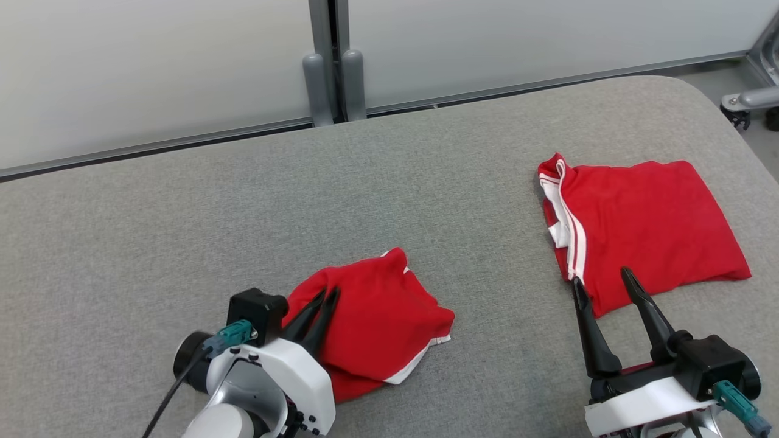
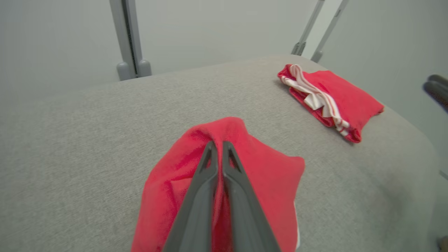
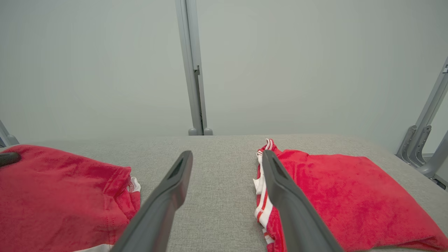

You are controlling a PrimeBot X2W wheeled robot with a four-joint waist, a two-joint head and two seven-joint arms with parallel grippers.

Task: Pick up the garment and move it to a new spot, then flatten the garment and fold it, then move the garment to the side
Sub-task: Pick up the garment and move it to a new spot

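1. Found left gripper point(image 1: 327, 294) pinched narrow on crumpled red cloth garment point(image 1: 377, 316), bunched beneath its fingertips.
2. Found right gripper point(image 1: 601, 278) spread wide, empty, tips at near edge of folded red white-striped garment point(image 1: 651, 219).
3. Judged pickup in hand, garment lifted and on the move, with release onto bare grey padded surface point(image 1: 243, 213) required next.

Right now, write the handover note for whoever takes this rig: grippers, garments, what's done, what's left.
Left gripper: shut, pinching a fold of the crumpled garment near the robot's side of the padded table.
Right gripper: open, holding nothing, fingertips over the near edge of the folded garment.
Done: one red garment lies folded at the right side.
Left: the crumpled garment looks gripped and already on the move; let it go at the new spot, flatten it, fold it, then move it aside.
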